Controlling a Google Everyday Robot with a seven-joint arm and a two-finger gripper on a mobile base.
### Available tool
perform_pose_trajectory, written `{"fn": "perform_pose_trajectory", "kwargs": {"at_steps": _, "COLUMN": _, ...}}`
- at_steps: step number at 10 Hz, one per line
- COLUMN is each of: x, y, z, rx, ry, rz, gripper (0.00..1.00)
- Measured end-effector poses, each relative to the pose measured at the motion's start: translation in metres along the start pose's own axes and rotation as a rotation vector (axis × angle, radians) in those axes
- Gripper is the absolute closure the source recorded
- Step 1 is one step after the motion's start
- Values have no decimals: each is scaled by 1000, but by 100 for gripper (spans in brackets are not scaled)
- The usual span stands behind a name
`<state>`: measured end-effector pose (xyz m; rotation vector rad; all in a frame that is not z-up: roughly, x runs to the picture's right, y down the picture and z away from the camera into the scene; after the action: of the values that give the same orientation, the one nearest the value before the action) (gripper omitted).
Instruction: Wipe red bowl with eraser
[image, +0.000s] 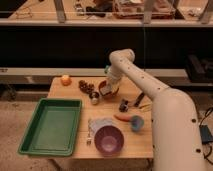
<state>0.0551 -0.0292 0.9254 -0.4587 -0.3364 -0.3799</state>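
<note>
The red bowl (103, 89) is small and reddish-brown and stands at the back middle of the wooden table (127, 145). My gripper (112, 89) hangs from the white arm and reaches down into or right over the bowl, covering its right part. The eraser cannot be made out for certain; it may be at the gripper.
A green tray (60, 100) fills the table's left. The purple bowl (109, 139) is at the front, with a light-blue cup (136, 122) and a carrot (122, 117) to its right. An orange (66, 80), a dark cluster (86, 86) and small dark items (123, 105) lie around the red bowl.
</note>
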Motion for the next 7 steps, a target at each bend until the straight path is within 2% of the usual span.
{"fn": "perform_pose_trajectory", "kwargs": {"at_steps": 1, "x": 11, "y": 5, "z": -3, "rx": 9, "ry": 10, "rz": 26, "gripper": 100}}
{"fn": "perform_pose_trajectory", "kwargs": {"at_steps": 3, "x": 19, "y": 5, "z": -6, "rx": 25, "ry": 41, "rz": 131, "gripper": 100}}
{"fn": "perform_pose_trajectory", "kwargs": {"at_steps": 4, "x": 17, "y": 0, "z": -8, "rx": 42, "ry": 68, "rz": 216, "gripper": 100}}
{"fn": "perform_pose_trajectory", "kwargs": {"at_steps": 5, "x": 15, "y": -5, "z": -10, "rx": 49, "ry": 88, "rz": 254, "gripper": 100}}
{"fn": "perform_pose_trajectory", "kwargs": {"at_steps": 7, "x": 6, "y": -20, "z": -10, "rx": 54, "ry": 103, "rz": 305, "gripper": 100}}
